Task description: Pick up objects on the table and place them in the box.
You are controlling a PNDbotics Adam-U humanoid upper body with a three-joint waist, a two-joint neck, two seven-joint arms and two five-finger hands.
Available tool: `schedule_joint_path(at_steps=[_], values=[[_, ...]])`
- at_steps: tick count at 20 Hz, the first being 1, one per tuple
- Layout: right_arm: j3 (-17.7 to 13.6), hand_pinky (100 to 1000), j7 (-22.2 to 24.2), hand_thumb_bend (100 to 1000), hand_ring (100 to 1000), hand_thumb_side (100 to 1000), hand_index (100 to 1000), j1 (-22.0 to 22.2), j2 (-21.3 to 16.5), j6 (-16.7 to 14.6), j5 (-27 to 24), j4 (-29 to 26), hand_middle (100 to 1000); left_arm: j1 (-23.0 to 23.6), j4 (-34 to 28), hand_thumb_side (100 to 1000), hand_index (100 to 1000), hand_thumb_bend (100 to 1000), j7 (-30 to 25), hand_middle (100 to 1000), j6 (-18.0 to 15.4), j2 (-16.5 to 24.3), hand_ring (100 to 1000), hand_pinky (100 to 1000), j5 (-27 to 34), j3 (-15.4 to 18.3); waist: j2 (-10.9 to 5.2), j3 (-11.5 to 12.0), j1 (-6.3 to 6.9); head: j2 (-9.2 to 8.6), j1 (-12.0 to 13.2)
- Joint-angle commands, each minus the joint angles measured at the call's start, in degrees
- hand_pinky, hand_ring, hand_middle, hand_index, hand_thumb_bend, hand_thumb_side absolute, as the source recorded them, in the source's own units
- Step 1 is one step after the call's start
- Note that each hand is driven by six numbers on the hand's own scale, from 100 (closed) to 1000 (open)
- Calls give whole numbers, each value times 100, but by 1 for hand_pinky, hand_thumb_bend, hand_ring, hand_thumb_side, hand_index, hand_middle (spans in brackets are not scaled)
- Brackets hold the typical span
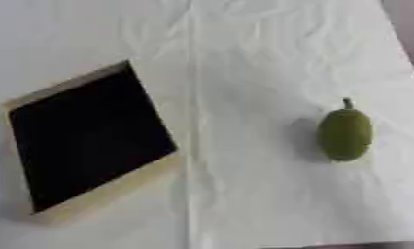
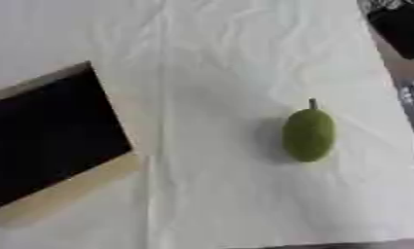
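The green fruit [image 1: 344, 134] with a short stem lies at 3 o'clock on the white-covered surface [image 1: 244, 58], well apart from the dark-lined box [image 1: 87, 136] at 9 o'clock, with neither hand in view.

Bright, even light w/ no glare, pics soft and blurry throughout, faint shadow fell left of the fruit [image 1: 344, 134], box [image 1: 87, 137] interior read flat black, cloth [image 2: 236, 58] creases barely shaded.
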Motion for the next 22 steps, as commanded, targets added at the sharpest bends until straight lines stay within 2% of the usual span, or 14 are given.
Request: schedule_joint_path(at_steps=[1, 10, 13, 14, 15, 22], values=[[-48, 730, 17, 318, 558, 490, 820, -47, -192, -8, 53, -119, 638, -6, -86, 571, 704, 275, 1, 565, 7, 69, 494, 500, -25, 39, -134, 2, 14, -50, 25], [-26, 741, 101, 331, 565, 491, 826, -34, -265, 49, 133, -119, 648, -2, -86, 572, 704, 274, -1, 565, 12, 73, 495, 499, -26, 40, -139, 1, 5, -40, 41], [57, 761, 402, 350, 585, 497, 838, 5, -527, 109, 377, -119, 671, 7, -86, 572, 704, 274, 1, 565, 13, 84, 495, 500, -30, 43, -151, -7, -5, -26, 54], [85, 767, 548, 419, 592, 538, 842, 22, -629, 117, 481, -119, 680, 10, -86, 561, 704, 280, 1, 565, 15, 87, 495, 499, -31, 43, -155, -12, -8, -19, 57], [122, 775, 707, 365, 604, 502, 848, 53, -769, 124, 596, -119, 693, 14, -86, 572, 704, 273, -1, 565, 18, 93, 495, 499, -31, 41, -161, -22, -15, -9, 65], [360, 835, 1712, 423, 740, 531, 902, 364, -1669, 17, 1491, -119, 794, 53, -86, 572, 704, 274, 2, 565, 33, 143, 496, 499, -49, 40, -204, -90, -50, 41, 132]])
